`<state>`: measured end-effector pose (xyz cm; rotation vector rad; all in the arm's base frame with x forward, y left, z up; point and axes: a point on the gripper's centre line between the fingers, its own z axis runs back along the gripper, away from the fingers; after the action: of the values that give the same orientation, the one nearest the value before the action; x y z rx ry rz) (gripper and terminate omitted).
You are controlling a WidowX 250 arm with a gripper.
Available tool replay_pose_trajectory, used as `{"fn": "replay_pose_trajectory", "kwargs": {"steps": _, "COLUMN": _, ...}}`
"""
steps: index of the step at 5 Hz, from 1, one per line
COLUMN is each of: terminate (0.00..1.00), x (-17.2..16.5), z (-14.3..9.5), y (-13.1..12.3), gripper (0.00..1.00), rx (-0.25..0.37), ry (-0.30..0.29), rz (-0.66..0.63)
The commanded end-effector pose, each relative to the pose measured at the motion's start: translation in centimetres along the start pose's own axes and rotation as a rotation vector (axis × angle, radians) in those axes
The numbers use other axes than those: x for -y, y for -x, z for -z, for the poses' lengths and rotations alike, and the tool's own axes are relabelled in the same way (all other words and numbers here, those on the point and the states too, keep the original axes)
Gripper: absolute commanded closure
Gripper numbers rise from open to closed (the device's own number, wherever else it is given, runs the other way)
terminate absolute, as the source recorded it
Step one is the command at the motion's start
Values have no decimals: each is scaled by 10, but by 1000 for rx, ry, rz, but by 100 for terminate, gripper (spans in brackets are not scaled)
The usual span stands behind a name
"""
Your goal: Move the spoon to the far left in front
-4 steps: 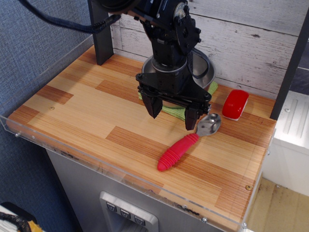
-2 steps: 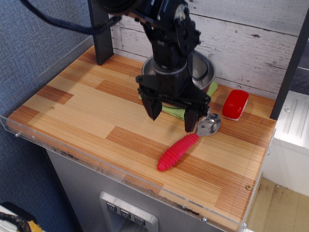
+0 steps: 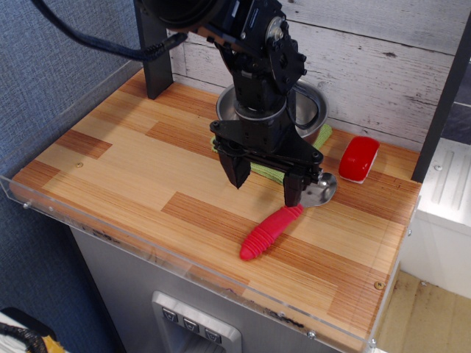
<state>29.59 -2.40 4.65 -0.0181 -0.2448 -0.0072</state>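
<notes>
Overhead, we see a black robot arm reaching down over a wooden table (image 3: 132,165), its gripper (image 3: 266,179) spread wide and holding nothing. One finger (image 3: 293,191) hangs just above the spoon (image 3: 283,219), hiding part of its shiny bowl and the neck where the ribbed red handle begins. The spoon lies diagonally at the right front of the table, handle pointing toward the front edge. Behind the arm, a steel bowl (image 3: 313,114) and a green cloth (image 3: 266,168) are mostly hidden. A small red block (image 3: 358,158) sits just right of the spoon's bowl.
</notes>
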Motion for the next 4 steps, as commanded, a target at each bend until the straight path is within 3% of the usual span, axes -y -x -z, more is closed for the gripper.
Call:
{"fn": "replay_pose_trajectory", "kwargs": {"steps": 1, "terminate": 0, "x": 34, "z": 13, "y": 1, "gripper": 0, "rx": -28, "ry": 56, "rz": 142}}
{"fn": "replay_pose_trajectory", "kwargs": {"steps": 3, "terminate": 0, "x": 32, "z": 22, "y": 4, "gripper": 0, "rx": -60, "ry": 47, "rz": 189}}
{"fn": "replay_pose_trajectory", "kwargs": {"steps": 4, "terminate": 0, "x": 30, "z": 26, "y": 5, "gripper": 100, "rx": -79, "ry": 38, "rz": 181}}
